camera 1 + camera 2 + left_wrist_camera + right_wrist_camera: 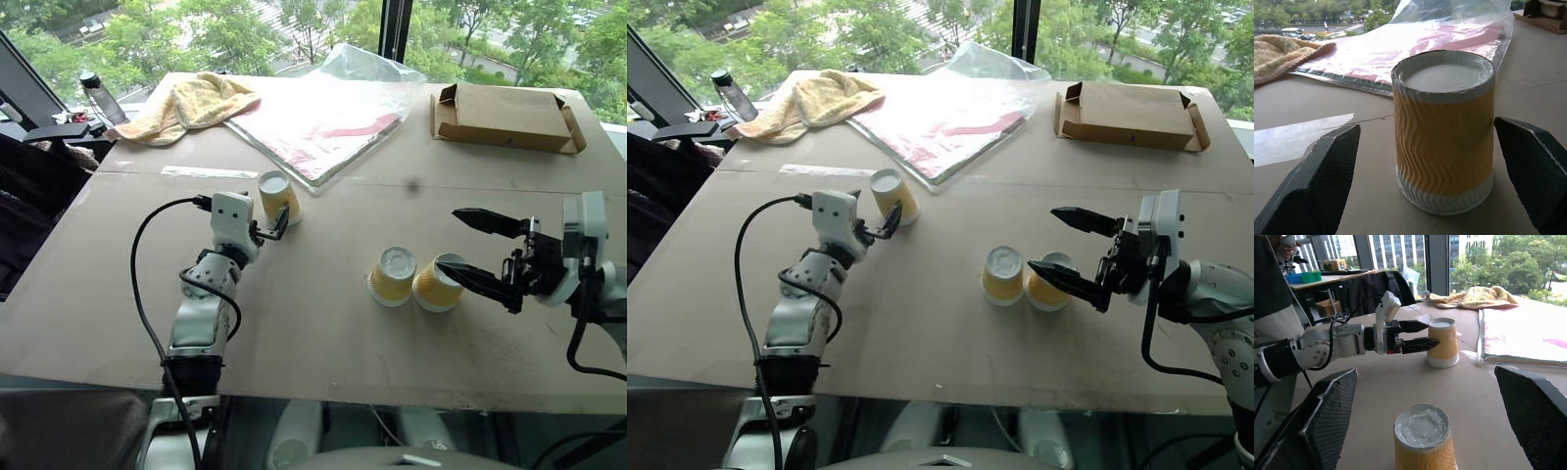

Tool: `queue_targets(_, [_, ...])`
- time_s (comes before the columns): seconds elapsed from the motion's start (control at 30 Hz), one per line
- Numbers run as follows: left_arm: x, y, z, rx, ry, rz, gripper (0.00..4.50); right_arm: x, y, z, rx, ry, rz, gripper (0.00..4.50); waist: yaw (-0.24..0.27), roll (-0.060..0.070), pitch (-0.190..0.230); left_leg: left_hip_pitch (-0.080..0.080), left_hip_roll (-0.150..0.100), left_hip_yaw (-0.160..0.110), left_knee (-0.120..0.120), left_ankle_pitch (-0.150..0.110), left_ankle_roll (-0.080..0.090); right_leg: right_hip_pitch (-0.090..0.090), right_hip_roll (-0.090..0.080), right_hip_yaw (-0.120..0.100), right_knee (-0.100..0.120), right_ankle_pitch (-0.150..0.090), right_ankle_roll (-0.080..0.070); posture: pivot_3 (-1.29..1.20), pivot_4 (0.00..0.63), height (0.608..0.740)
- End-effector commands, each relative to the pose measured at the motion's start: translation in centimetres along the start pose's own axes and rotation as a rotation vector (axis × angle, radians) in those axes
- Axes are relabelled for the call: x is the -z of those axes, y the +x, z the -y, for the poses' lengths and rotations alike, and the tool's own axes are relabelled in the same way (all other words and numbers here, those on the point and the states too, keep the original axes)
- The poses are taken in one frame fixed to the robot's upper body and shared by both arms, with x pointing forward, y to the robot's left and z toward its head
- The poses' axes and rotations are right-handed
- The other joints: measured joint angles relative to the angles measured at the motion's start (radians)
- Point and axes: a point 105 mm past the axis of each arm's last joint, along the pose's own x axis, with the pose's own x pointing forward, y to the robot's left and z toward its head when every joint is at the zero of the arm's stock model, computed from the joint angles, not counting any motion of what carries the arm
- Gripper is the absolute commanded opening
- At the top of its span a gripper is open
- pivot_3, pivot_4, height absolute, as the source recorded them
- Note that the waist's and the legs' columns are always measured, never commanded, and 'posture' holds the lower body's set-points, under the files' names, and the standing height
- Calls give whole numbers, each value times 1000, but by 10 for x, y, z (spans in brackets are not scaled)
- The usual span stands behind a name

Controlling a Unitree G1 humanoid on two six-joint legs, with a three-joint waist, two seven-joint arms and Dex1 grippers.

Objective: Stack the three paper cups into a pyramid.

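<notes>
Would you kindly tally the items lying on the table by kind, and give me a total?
Paper cups: 3, one by the left gripper, two side by side near the right gripper
Towel: 1
Plastic-wrapped sheet: 1
Cardboard box: 1
Bottle: 1
Total: 7

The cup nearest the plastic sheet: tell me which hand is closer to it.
Left. The left hand has its open fingers on either side of that cup, not yet closed. The right hand is far across the table, open beside the other two cups.
</notes>
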Motion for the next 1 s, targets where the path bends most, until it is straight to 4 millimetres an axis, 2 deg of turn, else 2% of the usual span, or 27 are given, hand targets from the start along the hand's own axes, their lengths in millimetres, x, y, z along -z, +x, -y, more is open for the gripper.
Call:
queue_targets(0.03, [-11,9,2,10,8,43,4500,-9,0,-5,-5,-50,21,4447,1,0,0,0,0,0,0,0,0,0,0,0,0,0,0,0,150,740])
queue_targets(0.17, [-11,15,-1,-16,-17,40,4500,-8,1,-5,-3,-51,22,4447,1,0,0,0,0,0,0,0,0,0,0,0,0,0,0,0,150,740])
queue_targets(0.3, [-26,20,-8,-42,15,94,4500,-8,1,-4,-1,-53,22,4447,3,0,0,0,0,0,0,0,0,0,0,0,0,0,0,0,150,740])
queue_targets(0.43, [-31,23,-3,1,41,105,4500,-7,1,-4,-1,-56,20,4447,4,0,0,0,0,0,0,0,0,0,0,0,0,0,0,0,150,740])
queue_targets(0.7, [-27,24,0,28,39,87,4500,-4,1,-4,5,-58,17,4447,3,0,0,0,0,0,0,0,0,0,0,0,0,0,0,0,150,740])
queue_targets(0.8, [-24,24,-3,20,26,76,3712,-5,1,-4,7,-59,18,4500,3,0,0,0,0,0,0,0,0,0,0,0,0,0,0,0,150,740])
queue_targets(0.83, [-23,24,-3,22,27,72,3123,-4,1,-4,7,-59,17,4500,3,0,0,0,0,0,0,0,0,0,0,0,0,0,0,0,150,740])
queue_targets(0.9, [-22,24,-3,24,27,67,2462,-4,1,-4,7,-59,16,4500,3,0,0,0,0,0,0,0,-1,0,0,0,0,0,0,0,150,740])
queue_targets(1.0, [-25,24,-2,32,32,78,2446,-4,1,-4,9,-59,15,4500,3,0,0,0,0,0,0,0,-1,0,0,0,0,0,0,0,150,740])
